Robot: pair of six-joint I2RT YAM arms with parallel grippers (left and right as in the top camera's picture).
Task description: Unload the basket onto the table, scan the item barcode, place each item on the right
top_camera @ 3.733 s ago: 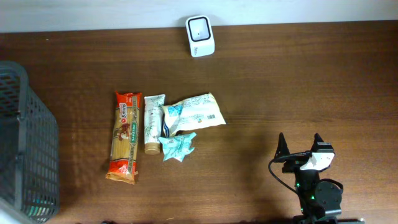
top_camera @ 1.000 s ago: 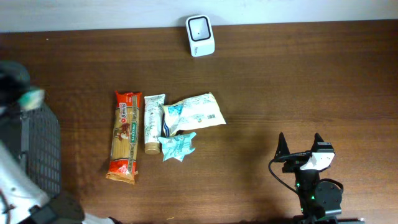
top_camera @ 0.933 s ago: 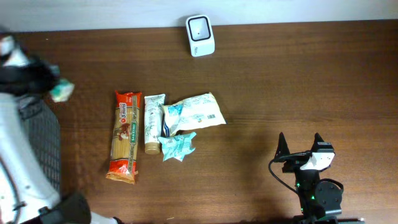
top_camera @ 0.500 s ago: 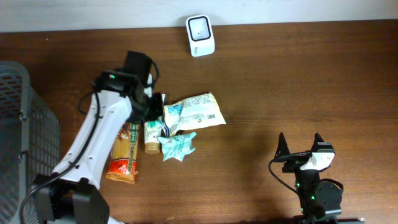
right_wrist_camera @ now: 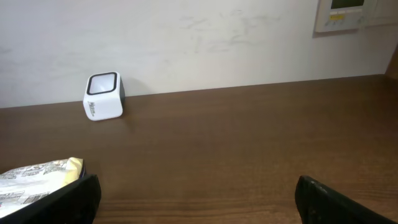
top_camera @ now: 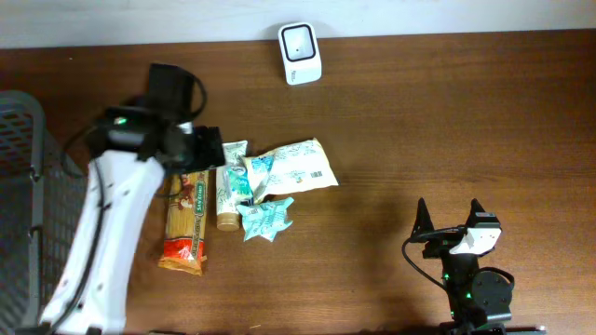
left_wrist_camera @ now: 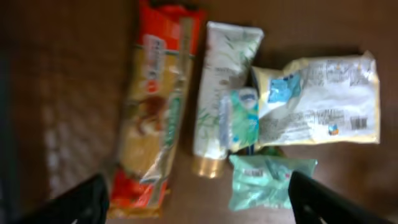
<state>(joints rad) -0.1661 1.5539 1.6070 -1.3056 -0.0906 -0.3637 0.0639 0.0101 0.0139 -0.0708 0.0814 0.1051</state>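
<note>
A pile of items lies left of the table's middle: a red and orange pasta packet (top_camera: 186, 209) (left_wrist_camera: 155, 112), a white tube (top_camera: 228, 186) (left_wrist_camera: 217, 93), a pale pouch with a barcode (top_camera: 296, 167) (left_wrist_camera: 323, 99) and a crumpled teal packet (top_camera: 265, 220) (left_wrist_camera: 267, 180). A small teal-and-white packet (left_wrist_camera: 244, 117) rests between tube and pouch. My left gripper (top_camera: 207, 156) (left_wrist_camera: 199, 205) hovers open above the pile, holding nothing. The white scanner (top_camera: 300, 42) (right_wrist_camera: 103, 96) stands at the back edge. My right gripper (top_camera: 450, 219) (right_wrist_camera: 199, 199) stays open near the front right.
A dark mesh basket (top_camera: 37, 233) stands at the table's left edge. My left arm (top_camera: 112, 223) stretches from the front left toward the pile. The wall runs just behind the scanner.
My left arm swung from the basket to the pile carrying the small teal-and-white packet, then opened. The packet now lies on the pile. The right arm has not moved.
</note>
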